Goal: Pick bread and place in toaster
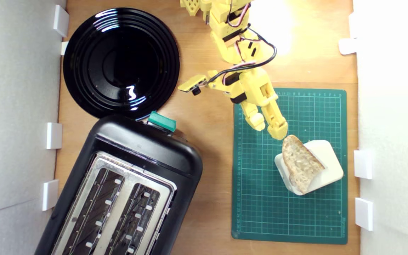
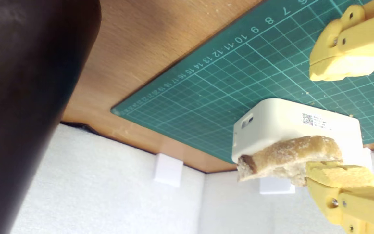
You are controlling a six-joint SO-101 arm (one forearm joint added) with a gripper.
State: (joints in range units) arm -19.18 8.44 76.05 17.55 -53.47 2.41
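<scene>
On the green mat, bread leans on a cream block; gripper jaws spread, one fingertip touching crust.

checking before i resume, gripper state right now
Gripper: open, holding nothing. One finger is at the edge of the bread; the other finger is well clear of it.

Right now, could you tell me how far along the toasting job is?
Done: only the approach. In hand: the open end effector is at the bread, which leans on the cream block, ungripped. Left: grasp, lift, carry to the toaster, whose slots are empty.
</scene>
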